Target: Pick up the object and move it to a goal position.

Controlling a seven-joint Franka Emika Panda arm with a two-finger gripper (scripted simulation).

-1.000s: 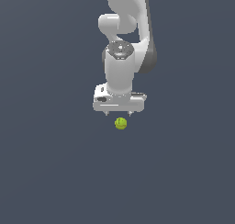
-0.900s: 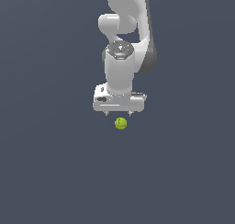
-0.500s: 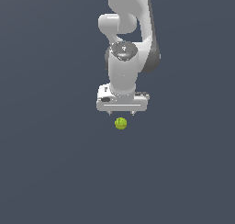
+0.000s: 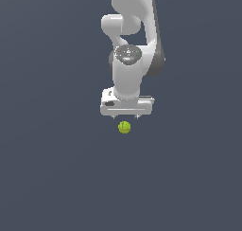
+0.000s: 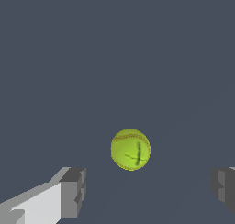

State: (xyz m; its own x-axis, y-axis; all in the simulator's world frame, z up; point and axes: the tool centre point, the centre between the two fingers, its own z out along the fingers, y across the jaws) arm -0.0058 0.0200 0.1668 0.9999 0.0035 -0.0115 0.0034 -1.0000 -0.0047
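The object is a small yellow-green ball (image 4: 124, 127) with faint darker markings, lying on the dark grey floor. My white gripper (image 4: 126, 117) hangs just above and behind it in the exterior view, fingers pointing down. In the wrist view the ball (image 5: 131, 149) shows between and beyond the two grey fingertips (image 5: 73, 192), which stand wide apart with nothing between them. The gripper (image 5: 149, 191) is open and empty.
A flat dark grey floor (image 4: 56, 178) fills both views. The white arm (image 4: 130, 45) rises above the gripper toward the top of the exterior view. No other objects show.
The gripper has come down closer to the ball and shifted slightly toward the exterior view's right. The ball has not moved.
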